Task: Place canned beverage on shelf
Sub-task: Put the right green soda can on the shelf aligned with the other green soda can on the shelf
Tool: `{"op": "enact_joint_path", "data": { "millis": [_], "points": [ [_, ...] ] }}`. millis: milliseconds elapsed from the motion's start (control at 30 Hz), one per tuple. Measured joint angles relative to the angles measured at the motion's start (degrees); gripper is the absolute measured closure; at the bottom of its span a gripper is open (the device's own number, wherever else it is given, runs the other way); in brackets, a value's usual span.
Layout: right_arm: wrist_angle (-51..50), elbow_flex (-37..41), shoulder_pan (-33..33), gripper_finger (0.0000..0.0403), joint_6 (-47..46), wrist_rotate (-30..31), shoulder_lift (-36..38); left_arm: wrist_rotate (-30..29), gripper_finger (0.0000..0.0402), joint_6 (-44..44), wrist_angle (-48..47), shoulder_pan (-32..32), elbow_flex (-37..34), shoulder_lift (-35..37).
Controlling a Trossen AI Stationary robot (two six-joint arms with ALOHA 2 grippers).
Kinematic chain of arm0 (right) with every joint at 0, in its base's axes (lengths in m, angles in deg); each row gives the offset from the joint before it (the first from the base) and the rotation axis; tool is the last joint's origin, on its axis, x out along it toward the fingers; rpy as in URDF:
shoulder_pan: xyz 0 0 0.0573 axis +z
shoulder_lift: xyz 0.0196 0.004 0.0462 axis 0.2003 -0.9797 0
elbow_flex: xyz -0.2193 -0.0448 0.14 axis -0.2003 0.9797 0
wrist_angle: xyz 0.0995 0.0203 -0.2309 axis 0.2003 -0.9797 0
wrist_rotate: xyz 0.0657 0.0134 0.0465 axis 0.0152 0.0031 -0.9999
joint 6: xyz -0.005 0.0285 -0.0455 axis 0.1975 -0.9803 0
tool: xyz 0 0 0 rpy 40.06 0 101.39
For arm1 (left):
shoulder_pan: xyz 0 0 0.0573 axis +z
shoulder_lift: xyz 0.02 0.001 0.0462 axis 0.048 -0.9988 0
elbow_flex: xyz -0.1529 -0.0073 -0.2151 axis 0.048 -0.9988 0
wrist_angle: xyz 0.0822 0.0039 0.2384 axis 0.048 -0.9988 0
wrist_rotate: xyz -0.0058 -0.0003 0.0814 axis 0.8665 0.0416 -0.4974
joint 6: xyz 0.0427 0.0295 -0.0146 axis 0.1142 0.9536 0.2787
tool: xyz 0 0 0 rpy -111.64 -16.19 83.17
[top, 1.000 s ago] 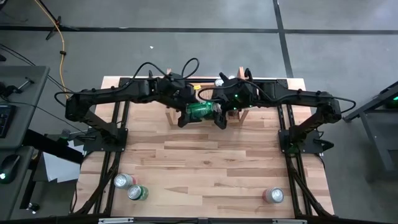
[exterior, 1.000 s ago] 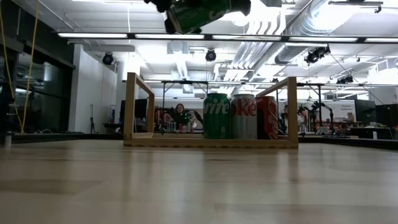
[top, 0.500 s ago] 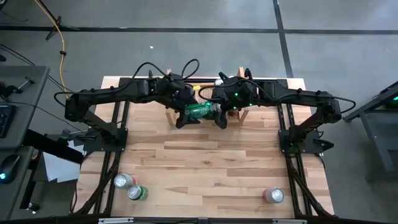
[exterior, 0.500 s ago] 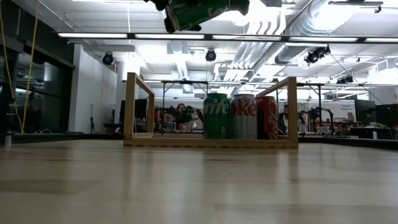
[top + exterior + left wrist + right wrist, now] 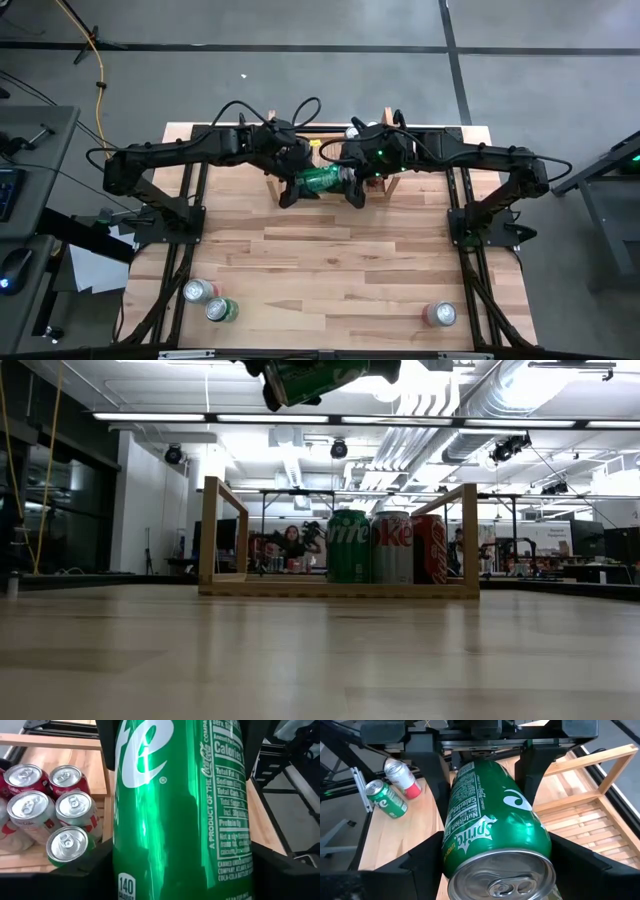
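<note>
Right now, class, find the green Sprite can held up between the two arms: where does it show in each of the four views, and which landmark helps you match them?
High view: green Sprite can lies sideways at centre, between both grippers.
Low view: at the top edge, above the shelf.
Left wrist view: fills the middle.
Right wrist view: centre, lid toward the camera.
Shared landmark: the shelf.

high view looked straight down over the whole table (image 5: 330, 260). low view sat at tabletop height, facing the shelf (image 5: 338, 588). both wrist views pressed close on the same green can (image 5: 180, 810).
</note>
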Motion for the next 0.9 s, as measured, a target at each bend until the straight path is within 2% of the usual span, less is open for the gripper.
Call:
{"op": "enact_joint_path", "data": {
  "millis": [167,267,400,600,733,900],
  "points": [
    [-0.02,0.0,-0.02,0.0118,0.04,-0.35,0.0,-0.13,0.0121,-0.35,-0.19,-0.01,0.0,0.0],
    [0.09,0.03,-0.16,0.0081,0.21,-0.31,0.0,-0.72,0.0121,0.24,-0.86,0.47,0.0,0.42],
    [-1.64,-1.35,-0.94,0.0021,-0.02,-0.2,0.17,-5.45,0.0121,2.52,-3.98,1.53,-0.17,2.04],
    [-5.36,-5.18,-3.05,0.0011,0.25,0.26,0.17,-8.54,0.0121,2.75,-4.79,4.11,-0.5,5.88],
    [-9.49,-6.62,-4.71,0.0011,0.41,0.42,0.18,-8.28,0.0121,-0.35,0.64,6.1,-4.25,9.15],
    [-16.61,-6.76,-5.8,0.001,1.47,0.44,0.17,-7.34,0.0121,-8.09,20.45,7.74,-16.44,14.49]
  ]
}}
